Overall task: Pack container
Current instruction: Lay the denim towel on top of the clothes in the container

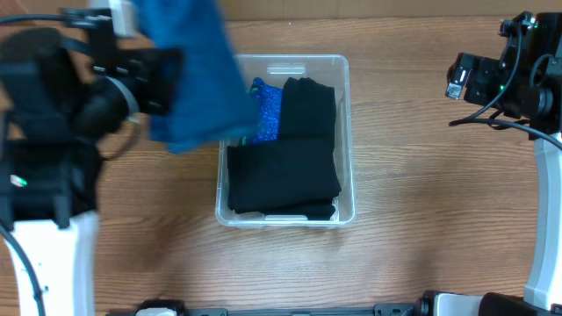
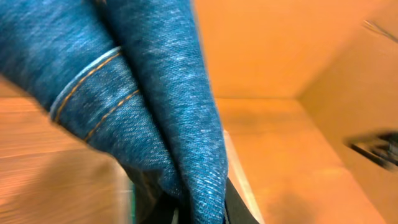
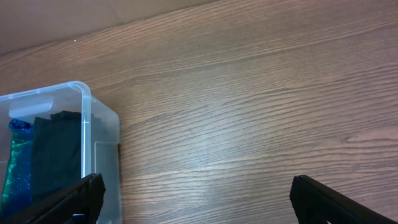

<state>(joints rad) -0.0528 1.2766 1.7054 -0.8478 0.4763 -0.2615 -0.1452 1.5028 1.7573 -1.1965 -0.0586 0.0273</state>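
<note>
The container [image 1: 350, 149] sits mid-bench [image 1: 439, 219], holding folded black clothes [image 1: 285, 171] and a glittery blue cloth [image 1: 268, 110]. The left end effector [image 2: 186, 208] is clamped on jeans [image 1: 198, 79] over its left rim. The right end effector [image 3: 196, 205] is spread apart.

Blue denim [image 1: 193, 79] with orange stitching; black clothes [image 1: 285, 167]; sparkly blue fabric [image 1: 267, 110].

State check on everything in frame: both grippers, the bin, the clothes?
container: upright, no lid on, partly packed.
black garments: folded, lying inside the container.
blue sparkly item: inside the container beside the black garments, partly hidden.
denim garment: held up, hanging over the container's left edge.
left gripper: shut on the denim garment.
right gripper: open, empty, away from the container.
</note>
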